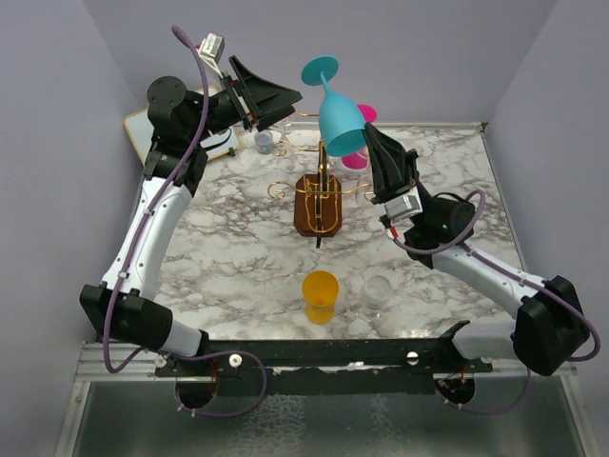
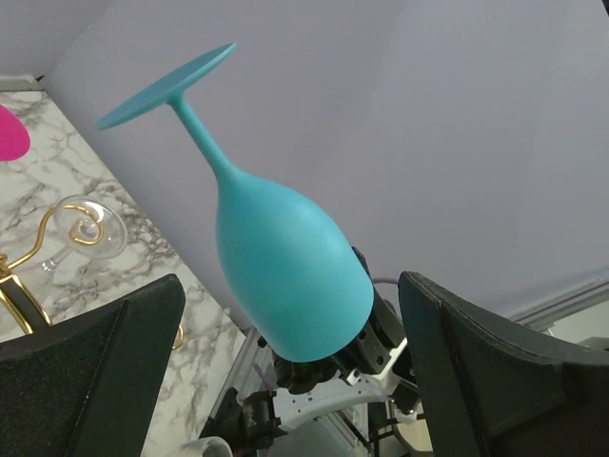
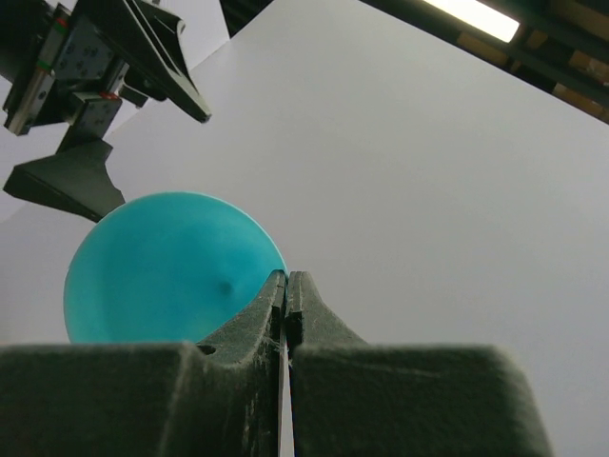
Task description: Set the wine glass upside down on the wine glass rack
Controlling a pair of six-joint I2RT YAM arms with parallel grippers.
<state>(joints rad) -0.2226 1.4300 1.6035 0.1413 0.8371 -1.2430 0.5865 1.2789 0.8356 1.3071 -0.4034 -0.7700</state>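
The teal wine glass [image 1: 338,119] hangs upside down in the air above the back of the wine glass rack [image 1: 319,195], a gold wire stand on a brown wooden base. My right gripper [image 1: 369,133] is shut on the glass's rim from the right. The right wrist view looks into the bowl [image 3: 162,271], with the right gripper [image 3: 286,278] pinching its wall. My left gripper [image 1: 288,103] stands open just left of the glass. In the left wrist view the glass [image 2: 285,276] sits ahead of the wide-apart fingers [image 2: 95,362], untouched, foot tilted up to the left.
An orange cup [image 1: 320,295] and a clear cup [image 1: 379,290] stand near the front. A pink glass [image 1: 357,158] is behind the teal one. A small grey cup [image 1: 264,141] and a clear glass [image 2: 90,224] sit by the rack's gold arms [image 2: 19,286]. A white board [image 1: 143,133] lies back left.
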